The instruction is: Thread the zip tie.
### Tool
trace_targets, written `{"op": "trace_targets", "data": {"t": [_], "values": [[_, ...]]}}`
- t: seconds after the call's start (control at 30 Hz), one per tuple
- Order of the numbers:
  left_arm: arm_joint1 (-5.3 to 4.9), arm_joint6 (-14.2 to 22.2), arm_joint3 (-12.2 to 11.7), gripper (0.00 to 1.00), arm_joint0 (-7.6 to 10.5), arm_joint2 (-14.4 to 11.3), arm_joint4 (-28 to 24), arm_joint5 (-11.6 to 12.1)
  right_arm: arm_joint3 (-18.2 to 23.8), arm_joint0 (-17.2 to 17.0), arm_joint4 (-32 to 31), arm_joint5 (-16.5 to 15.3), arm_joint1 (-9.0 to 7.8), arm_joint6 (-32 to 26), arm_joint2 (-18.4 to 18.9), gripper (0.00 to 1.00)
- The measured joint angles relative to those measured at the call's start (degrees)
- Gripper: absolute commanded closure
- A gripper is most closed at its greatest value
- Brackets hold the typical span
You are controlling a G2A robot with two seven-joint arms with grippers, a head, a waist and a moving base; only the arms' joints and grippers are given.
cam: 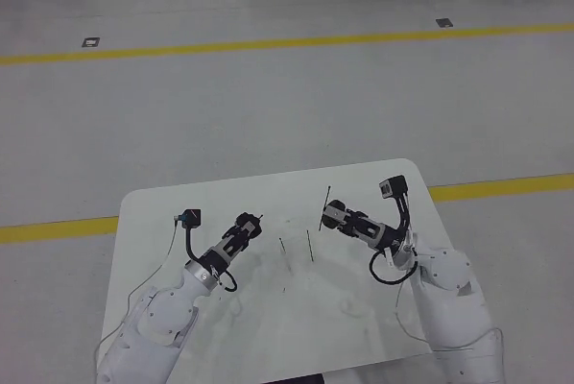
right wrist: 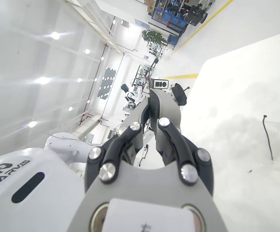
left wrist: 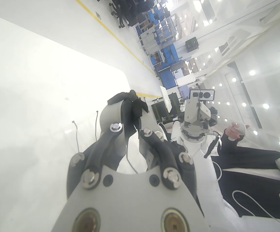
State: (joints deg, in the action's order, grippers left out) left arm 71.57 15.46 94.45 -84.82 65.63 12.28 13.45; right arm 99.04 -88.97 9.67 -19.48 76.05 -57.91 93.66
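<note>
The desk [cam: 172, 221] is viewed from above in the top view, which is faced down and outward to the far floor [cam: 268, 96]. The left hand [left wrist: 131, 102] and right hand [right wrist: 151, 96] are each seen from close behind by their wrist views, which are aimed across the desk. The desk's middle is shared by all three.

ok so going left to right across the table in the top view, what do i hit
left gripper → shorter loose zip tie → longer loose zip tie → right gripper, clamped on a third zip tie that pokes out past its fingertips
</note>
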Motion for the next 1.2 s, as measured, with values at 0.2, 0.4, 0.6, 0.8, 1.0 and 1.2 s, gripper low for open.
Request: {"op": "trace_targets", "data": {"t": [0.2, 0.4, 0.6, 0.8, 1.0, 1.2], "values": [[0.00, 0.0, 0.0, 1.00, 0.00, 0.0, 0.0, 0.0, 0.0, -0.2, 0.0, 0.0, 0.00, 0.7, -0.2, 1.00], [0.21, -0.2, -0.4, 1.00, -0.21, -1.4, -2.8, -1.0, 1.3, -0.9, -0.8, 0.0, 0.03, 6.2, -1.3, 1.00], [0.24, 1.0, -0.3, 1.00, -0.49, -2.2, -6.4, -2.4, 3.5, -1.6, -6.5, 0.0, 0.25, 12.1, -2.9, 1.00], [0.24, 1.3, 0.7, 1.00, -0.77, -2.9, -8.5, -4.3, 4.6, -1.7, -13.6, 0.0, 0.14, 17.9, -6.4, 1.00], [0.07, -0.1, 2.0, 1.00, -1.13, -2.6, -8.3, -5.1, 3.7, -1.3, -19.0, 0.0, -0.59, 23.3, -10.5, 1.00], [-0.21, -0.3, 2.1, 1.00, -1.32, -2.0, -7.9, -3.8, 2.7, -0.4, -20.9, 0.0, -1.77, 27.2, -13.7, 1.00]]}}
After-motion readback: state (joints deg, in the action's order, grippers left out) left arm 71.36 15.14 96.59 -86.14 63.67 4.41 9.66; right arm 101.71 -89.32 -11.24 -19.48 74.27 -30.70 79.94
